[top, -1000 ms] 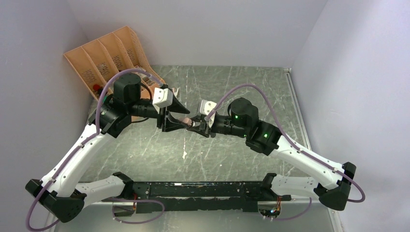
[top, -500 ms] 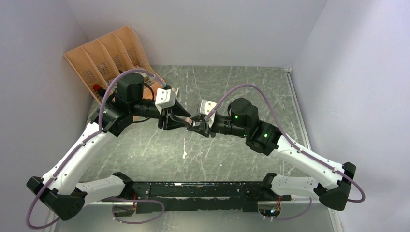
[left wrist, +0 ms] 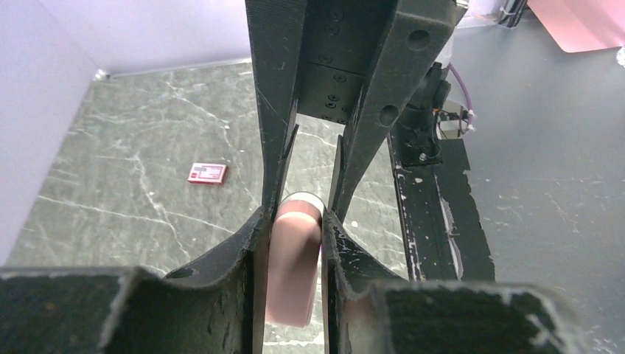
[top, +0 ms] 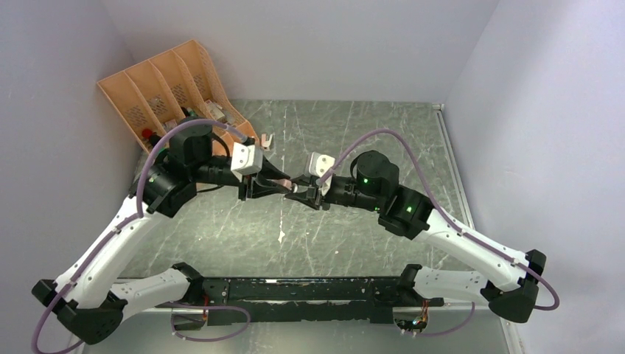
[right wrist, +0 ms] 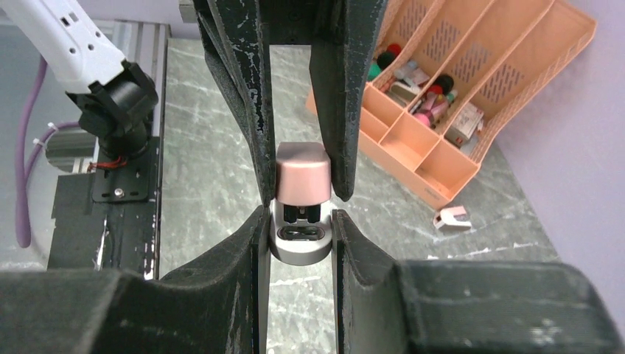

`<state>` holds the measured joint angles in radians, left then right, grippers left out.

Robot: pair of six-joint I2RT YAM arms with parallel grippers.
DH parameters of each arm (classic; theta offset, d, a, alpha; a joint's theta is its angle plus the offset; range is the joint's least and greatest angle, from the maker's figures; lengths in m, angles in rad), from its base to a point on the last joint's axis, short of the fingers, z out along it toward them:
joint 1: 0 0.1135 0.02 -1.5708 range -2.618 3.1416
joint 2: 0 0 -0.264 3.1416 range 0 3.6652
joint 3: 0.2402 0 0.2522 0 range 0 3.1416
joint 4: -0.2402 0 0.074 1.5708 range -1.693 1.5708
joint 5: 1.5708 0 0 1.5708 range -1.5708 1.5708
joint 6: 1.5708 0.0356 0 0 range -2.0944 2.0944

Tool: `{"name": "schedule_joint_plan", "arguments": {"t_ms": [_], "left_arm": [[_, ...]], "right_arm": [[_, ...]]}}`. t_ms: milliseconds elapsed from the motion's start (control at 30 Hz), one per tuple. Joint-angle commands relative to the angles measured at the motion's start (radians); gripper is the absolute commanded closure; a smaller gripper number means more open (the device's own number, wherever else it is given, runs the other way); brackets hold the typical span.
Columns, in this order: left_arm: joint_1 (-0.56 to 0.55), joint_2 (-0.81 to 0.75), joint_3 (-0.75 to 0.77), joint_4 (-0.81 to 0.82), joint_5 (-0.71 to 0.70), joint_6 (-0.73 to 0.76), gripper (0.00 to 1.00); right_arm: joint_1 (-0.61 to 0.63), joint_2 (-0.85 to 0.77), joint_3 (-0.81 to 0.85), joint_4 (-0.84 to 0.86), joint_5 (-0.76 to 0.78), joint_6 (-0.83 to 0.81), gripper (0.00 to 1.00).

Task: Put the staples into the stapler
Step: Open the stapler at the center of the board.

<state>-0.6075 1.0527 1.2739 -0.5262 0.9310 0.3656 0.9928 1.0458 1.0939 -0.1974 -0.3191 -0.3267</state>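
A pink stapler (top: 284, 184) with a grey base hangs above the table's middle, held between both grippers. My left gripper (top: 263, 184) is shut on its pink top (left wrist: 295, 265). My right gripper (top: 301, 190) is shut on its grey base (right wrist: 298, 240), below the pink top (right wrist: 302, 181). In each wrist view the other arm's fingers close on the stapler from above. A small red-and-white staple box (left wrist: 206, 172) lies flat on the table, apart from both grippers. No loose staple strips show.
An orange divided organizer (top: 173, 85) with small items leans at the far left and shows in the right wrist view (right wrist: 472, 96). A small pink-and-white object (top: 265, 139) lies by its corner. The black base rail (top: 309, 289) runs along the near edge.
My left arm has swung its elbow and wrist down and to the left, and its gripper has closed on the stapler. The right arm shifted slightly. The stapler stays between both grippers.
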Motion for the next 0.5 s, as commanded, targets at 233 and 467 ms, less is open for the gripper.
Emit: {"name": "schedule_joint_plan", "arguments": {"t_ms": [233,467], "left_arm": [[0.01,-0.141,-0.011,-0.009,-0.218,0.03,0.93],[0.009,-0.193,-0.03,-0.031,-0.3,0.042,0.93]], "right_arm": [[-0.01,-0.063,0.025,-0.076,0.072,-0.035,1.0],[-0.014,-0.084,0.006,-0.051,0.07,-0.032,1.0]]}}
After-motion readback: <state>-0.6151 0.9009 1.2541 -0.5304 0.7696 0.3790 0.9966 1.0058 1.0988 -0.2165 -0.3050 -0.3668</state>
